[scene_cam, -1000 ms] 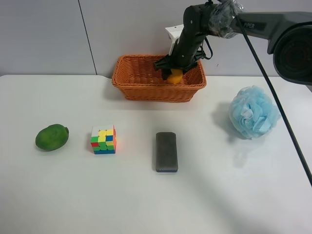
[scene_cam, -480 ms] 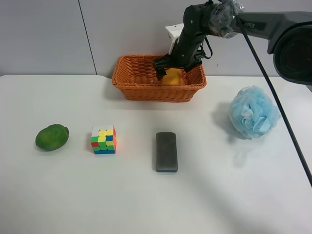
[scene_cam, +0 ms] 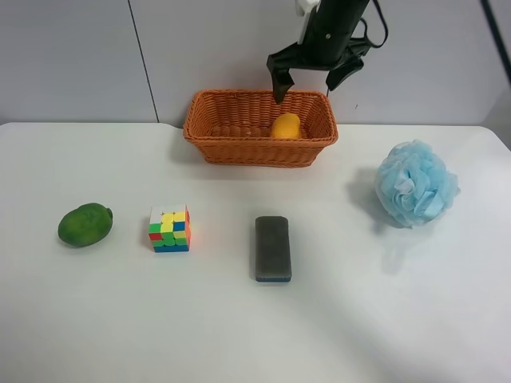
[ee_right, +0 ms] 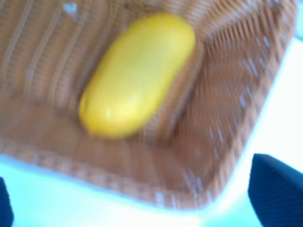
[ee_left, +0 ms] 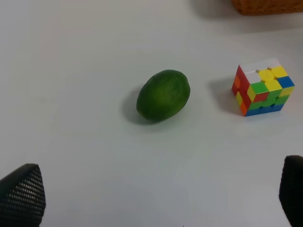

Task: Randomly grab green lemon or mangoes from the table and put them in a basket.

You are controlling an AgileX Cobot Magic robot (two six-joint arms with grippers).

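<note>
Right wrist: smooth orange-yellow oval mango (ee_right: 137,73)

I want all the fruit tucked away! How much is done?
Half done. The mango lies in the basket, and the right gripper hangs open above it, holding nothing. Left to do: the green lemon lies on the table beside the puzzle cube, with the left gripper open, facing it.
</note>
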